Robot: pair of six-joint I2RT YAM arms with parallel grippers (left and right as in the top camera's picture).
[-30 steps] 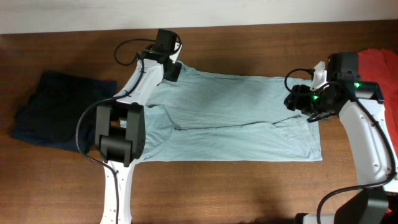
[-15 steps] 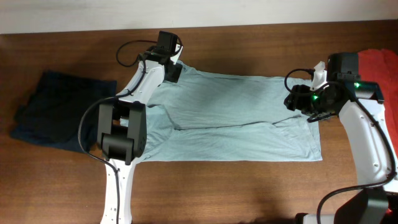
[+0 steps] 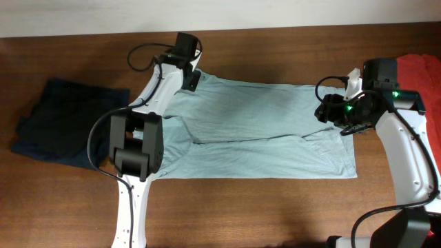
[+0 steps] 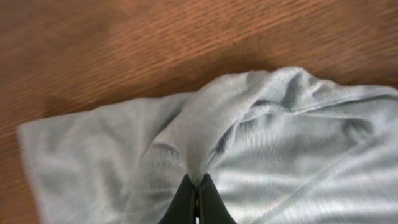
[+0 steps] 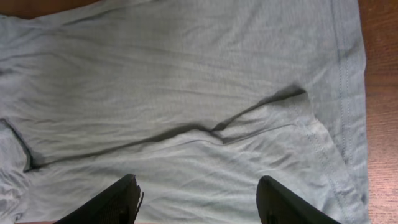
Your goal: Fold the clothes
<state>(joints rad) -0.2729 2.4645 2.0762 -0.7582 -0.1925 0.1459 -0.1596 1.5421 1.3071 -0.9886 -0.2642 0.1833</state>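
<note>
A pale grey-blue T-shirt (image 3: pixel 262 131) lies spread on the wooden table, folded lengthwise with a crease along its middle. My left gripper (image 3: pixel 191 77) is at its far left corner, shut on a pinched fold of the shirt cloth (image 4: pixel 205 134), fingertips together (image 4: pixel 198 186). My right gripper (image 3: pixel 335 114) hovers over the shirt's right end, open and empty; its fingers (image 5: pixel 199 196) frame the shirt (image 5: pixel 186 87) below. A dark navy garment (image 3: pixel 62 124) lies at the left. An orange-red shirt (image 3: pixel 424 72) lies at the far right edge.
The wooden table (image 3: pixel 275 207) shows bare wood in front of and behind the shirt. A pale strip runs along the table's far edge (image 3: pixel 69 17). Cables loop near both wrists.
The left gripper has closed on the cloth, staying in place. The right arm has not moved.
</note>
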